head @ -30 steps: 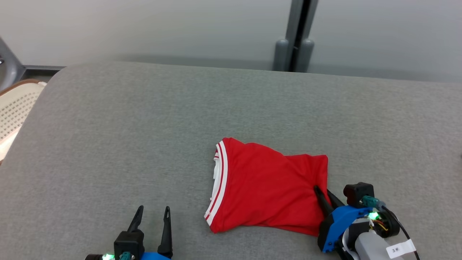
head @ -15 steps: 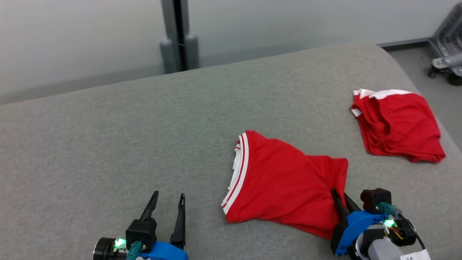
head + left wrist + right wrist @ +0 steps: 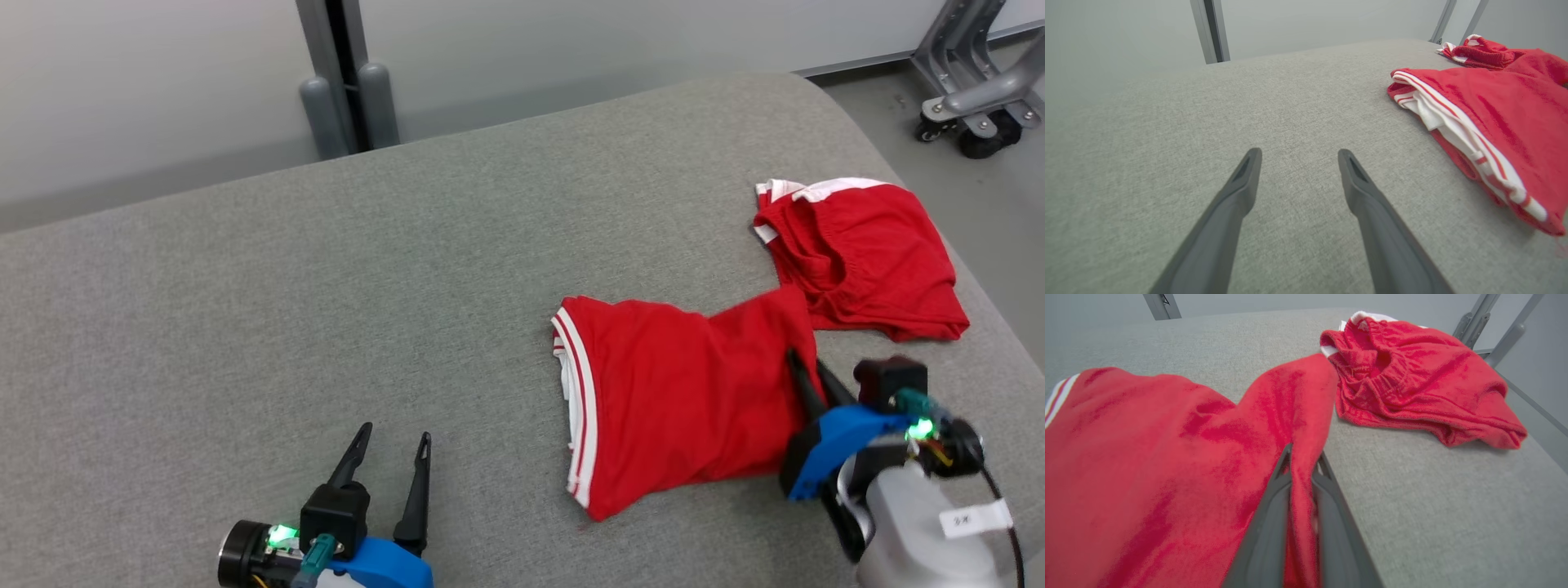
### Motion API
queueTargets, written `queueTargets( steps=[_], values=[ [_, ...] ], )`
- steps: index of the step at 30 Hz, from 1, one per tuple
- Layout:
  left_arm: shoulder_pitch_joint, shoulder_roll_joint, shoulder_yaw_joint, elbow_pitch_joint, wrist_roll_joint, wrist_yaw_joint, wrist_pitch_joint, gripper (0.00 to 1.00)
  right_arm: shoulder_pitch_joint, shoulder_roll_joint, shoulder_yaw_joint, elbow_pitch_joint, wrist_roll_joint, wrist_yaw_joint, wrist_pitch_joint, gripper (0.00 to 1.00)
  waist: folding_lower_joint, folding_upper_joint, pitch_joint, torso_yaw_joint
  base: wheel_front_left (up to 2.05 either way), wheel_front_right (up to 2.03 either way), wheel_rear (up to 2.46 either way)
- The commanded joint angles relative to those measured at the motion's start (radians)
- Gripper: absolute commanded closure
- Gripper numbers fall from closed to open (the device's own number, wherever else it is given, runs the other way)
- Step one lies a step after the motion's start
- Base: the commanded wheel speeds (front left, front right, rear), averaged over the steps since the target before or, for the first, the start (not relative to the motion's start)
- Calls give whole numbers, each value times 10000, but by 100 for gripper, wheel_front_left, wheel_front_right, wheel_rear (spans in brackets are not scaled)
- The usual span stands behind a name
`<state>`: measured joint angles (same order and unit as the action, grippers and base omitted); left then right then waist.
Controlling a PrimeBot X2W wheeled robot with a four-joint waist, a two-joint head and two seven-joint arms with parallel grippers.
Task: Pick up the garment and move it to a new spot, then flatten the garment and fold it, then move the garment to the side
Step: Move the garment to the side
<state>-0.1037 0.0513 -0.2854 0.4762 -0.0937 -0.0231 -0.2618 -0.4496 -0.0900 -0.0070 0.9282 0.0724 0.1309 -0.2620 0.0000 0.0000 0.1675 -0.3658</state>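
Head view: my right end effector (image 3: 804, 361) pinching right edge of folded red garment (image 3: 678, 392), fingers pressed together on fold of cloth. Garment lies on grey fabric-covered bench (image 3: 326, 286), right of centre, white-striped hem toward my left. Its upper right corner touches second red garment (image 3: 865, 261), which lies crumpled near bench's far right edge. My left end effector (image 3: 395, 433) spread, holding nothing, low over bare bench, well apart from striped hem.
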Motion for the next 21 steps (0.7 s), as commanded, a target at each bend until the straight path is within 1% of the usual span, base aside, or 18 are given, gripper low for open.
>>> queueTargets(
  steps=[1,4,7,9,12,13,14,15,18,21],
  values=[
    [-190,80,118,29,115,-14,-42,0,-645,-218,46,-91,-139,-5,-33,100,0,0,248,249,0,0,0],
    [-288,159,262,57,269,-59,-42,0,-1597,-679,-81,-2,-359,-5,143,100,0,0,486,527,0,0,0],
    [-342,197,354,58,359,-96,-42,0,-2418,-1437,-610,218,-883,-5,421,100,0,0,664,817,0,0,0],
    [-408,192,387,65,394,-131,-42,0,-2819,-1989,-1222,418,-1361,-5,626,100,0,0,749,999,0,0,0],
    [-470,163,430,77,413,-155,-42,0,-3096,-2719,-2451,517,-2304,-4,948,100,0,0,843,1255,0,0,0],
    [-498,156,462,74,413,-157,-42,0,-3153,-2897,-2982,487,-2619,-5,1037,96,0,0,885,1325,0,0,0],
    [-507,147,481,76,422,-160,-42,0,-3154,-2973,-3410,379,-2961,-4,1094,33,0,0,914,1381,0,0,0],
    [-501,141,492,89,439,-164,-42,0,-3137,-2987,-3872,269,-3295,-4,1158,0,0,0,940,1434,0,0,0],
    [-488,132,595,96,448,-106,-42,0,-3099,-2668,-5113,-156,-4113,-4,984,0,0,0,983,1531,0,0,0],
    [-502,119,720,57,417,-45,-42,0,-3092,-1993,-5682,-532,-4697,-4,582,0,0,0,968,1576,0,0,0]
  ],
)
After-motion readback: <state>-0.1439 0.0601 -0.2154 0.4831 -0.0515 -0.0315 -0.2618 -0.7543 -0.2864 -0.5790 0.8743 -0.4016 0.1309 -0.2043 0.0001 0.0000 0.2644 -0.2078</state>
